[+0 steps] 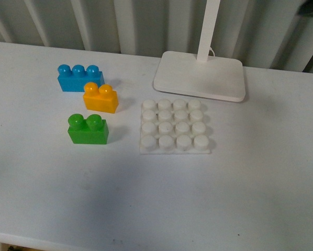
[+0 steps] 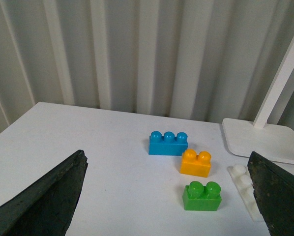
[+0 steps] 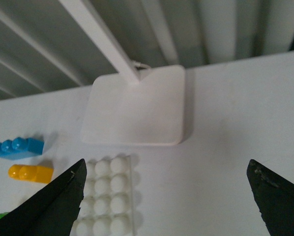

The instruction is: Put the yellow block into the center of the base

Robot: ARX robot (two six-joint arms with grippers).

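Front view: small yellow-orange two-stud plastic brick (image 1: 100, 98) sits on tabletop (image 1: 250, 183) left of flat white square studded plastic base (image 1: 175, 126), not touching it; base studs bare.
Left wrist view: left jaws spread, empty.
Right wrist view: right jaws spread, empty.
Judged: nothing done; grasp, carry and insertion remain.

Clearly visible only in the wrist views. Of the left end effector (image 2: 166, 155), two near-black fingers (image 2: 44, 201): flat wedge shapes, broad at the base and tapering to blunt, squared-off tips, matte and rough-grained, with a faint greenish-grey cast. Of the right end effector (image 3: 165, 162), the same pair of dark wedge-shaped fingers (image 3: 277, 201), straight inner edges, coarse dull surface, slightly paler specks along the rims.
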